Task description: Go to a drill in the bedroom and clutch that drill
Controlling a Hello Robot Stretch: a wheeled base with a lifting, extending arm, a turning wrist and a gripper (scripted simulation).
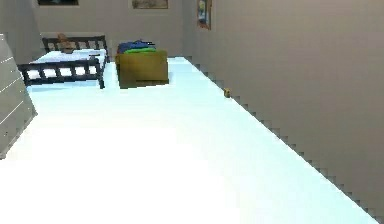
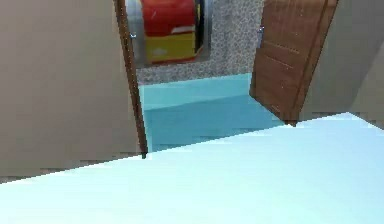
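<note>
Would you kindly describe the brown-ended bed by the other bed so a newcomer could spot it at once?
In the forward view, find the dark-framed bed at the far wall. Right of it stands a second bed with an olive-brown end board, topped with blue and green bedding. Its solid end sets it apart from the first bed's slatted frame.

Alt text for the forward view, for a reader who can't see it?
A pale floor runs to a dark-framed bed at upper left, with a second, brown-ended bed with blue and green bedding beside it. A small dark object lies by the right wall.
</note>
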